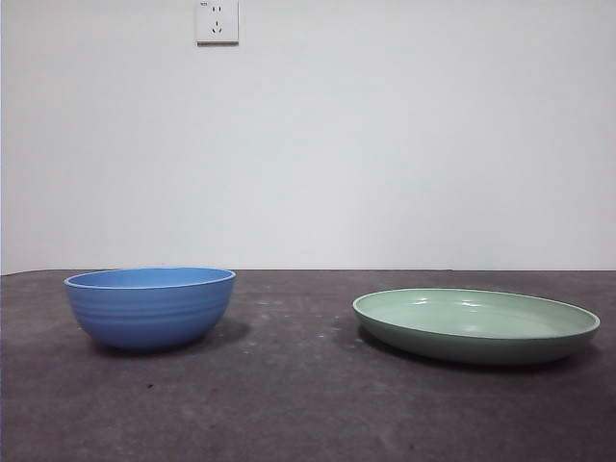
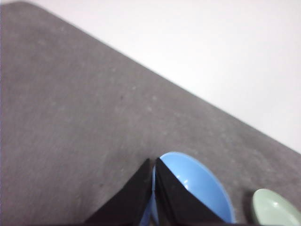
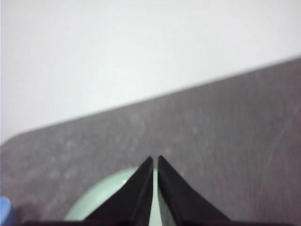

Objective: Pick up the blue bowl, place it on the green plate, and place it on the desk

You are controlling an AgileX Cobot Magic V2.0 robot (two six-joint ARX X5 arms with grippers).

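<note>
Blue bowl (image 1: 150,306) rests lower left on tabletop (image 1: 289,404), apart from green plate (image 1: 475,323); nothing begun. Left pincer (image 2: 154,162) and right pincer (image 3: 154,160) seemingly near-closed, empty.

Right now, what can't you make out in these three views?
- Blue bowl inside: front view is level with the rim; in the left wrist view the left claw covers part of it and the edge cuts it off.
- Green plate: partly hidden behind the right claw in the right wrist view; only a cropped sliver in the left wrist view.
- Both arms: absent from the front view.
- Wall socket: cut by the top edge.
</note>
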